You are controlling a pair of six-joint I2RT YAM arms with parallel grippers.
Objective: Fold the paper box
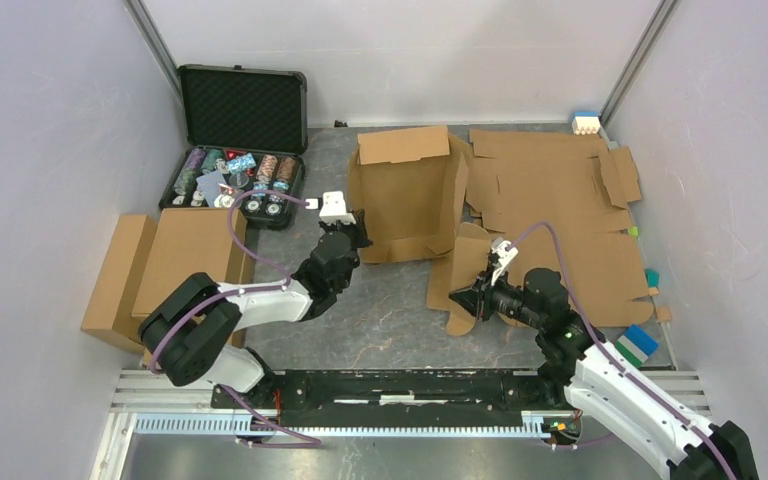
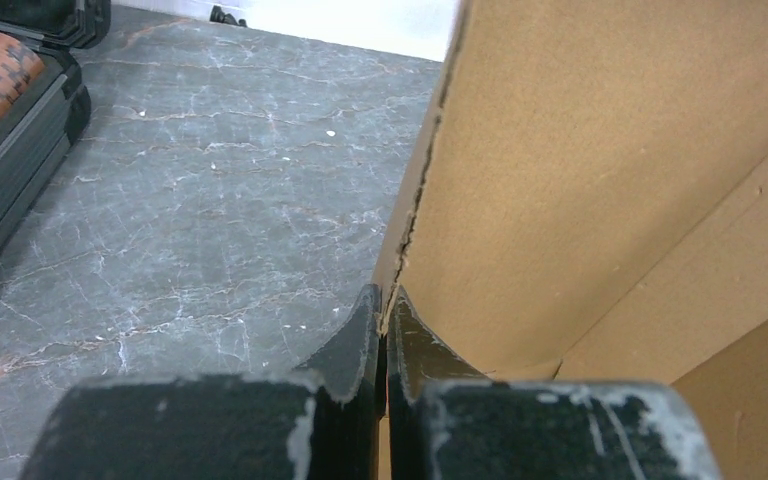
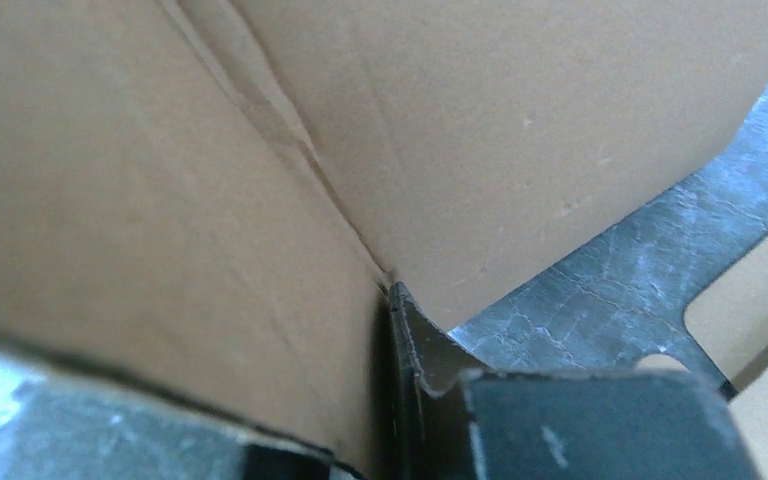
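I am reading no writing on the chips [image 1: 268,170] in the open black case [image 1: 243,105] at the far left; their faces are too small. Closed brown boxes [image 1: 185,255] are lying at the left, flat sheets [image 1: 550,190] are spreading across the right, and a small white block [image 1: 585,124] is sitting in the far right corner.

The box [image 1: 405,195] is standing half-formed at the middle of the table [image 1: 380,310], its walls up and a flap leaning over its far side. It is touching the sheets on its right.

The left arm is reaching far and right from its base. The left gripper [image 1: 358,228] is pinching the box's left wall, fingers pressed together on the cardboard edge. The right arm is bending back toward the left, low over the table. The right gripper [image 1: 463,297] is sitting at a flap by the box's near-right corner (cardboard is filling its wrist view). Cardboard is lying between its fingers, but I cannot tell whether they are clamping it.
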